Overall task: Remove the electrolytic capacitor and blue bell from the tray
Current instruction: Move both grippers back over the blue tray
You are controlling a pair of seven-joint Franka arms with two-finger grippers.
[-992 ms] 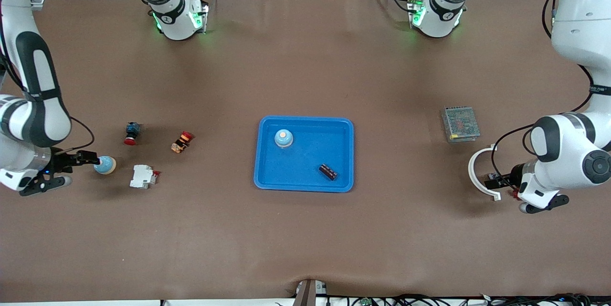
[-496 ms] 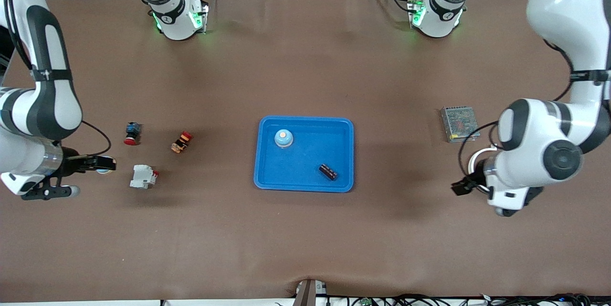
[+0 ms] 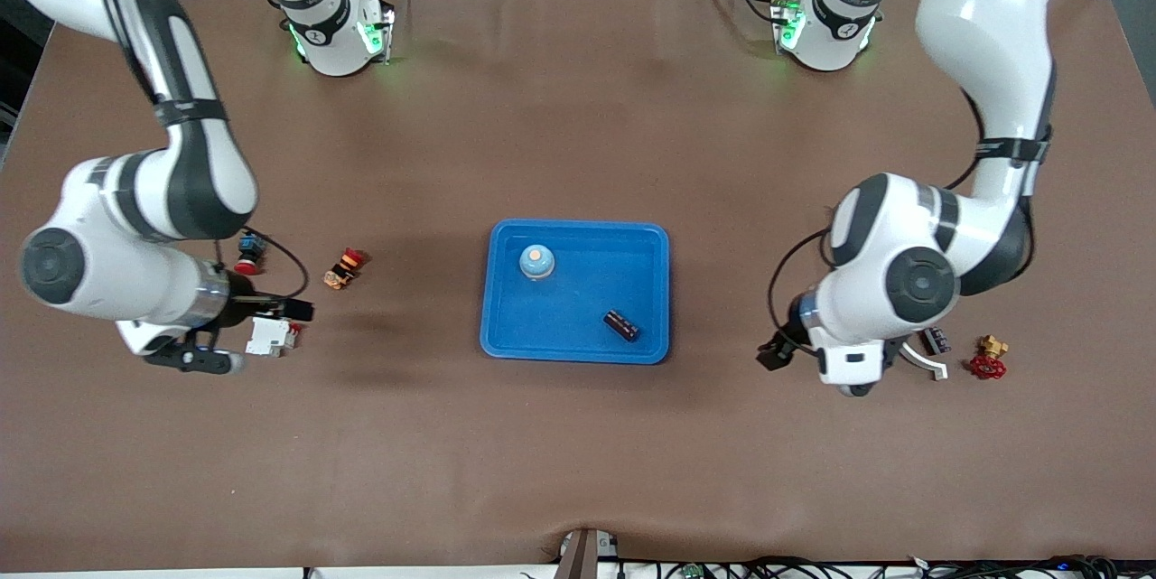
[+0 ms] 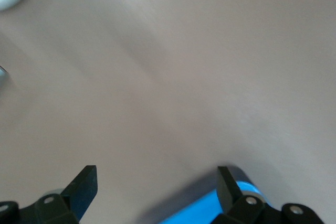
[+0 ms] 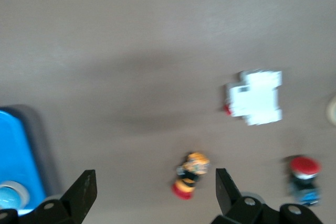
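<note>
The blue tray (image 3: 506,240) lies mid-table. In it stand a blue bell (image 3: 536,262) with a whitish top and, nearer the front camera, a dark capacitor (image 3: 621,325). My right gripper (image 3: 302,310) hangs open and empty over the table toward the right arm's end, above a white breaker (image 3: 271,335). In its wrist view the right gripper (image 5: 155,177) frames an orange button (image 5: 190,179), with the tray (image 5: 16,150) and bell (image 5: 9,196) at the edge. My left gripper (image 3: 775,353) is open and empty over bare table beside the tray. In its own view the left gripper (image 4: 156,174) shows the tray's corner (image 4: 210,211).
Toward the right arm's end lie a red-and-blue button (image 3: 248,252), an orange button (image 3: 345,267) and the white breaker (image 5: 254,98). Toward the left arm's end lie a white arc piece (image 3: 930,367), a small black part (image 3: 936,340) and a brass valve (image 3: 989,358) with a red handle.
Both arms swung in toward the tray. The right arm now covers a loose blue bell that lay on the table. The left arm left the white arc, uncovering the valve and hiding a grey box.
</note>
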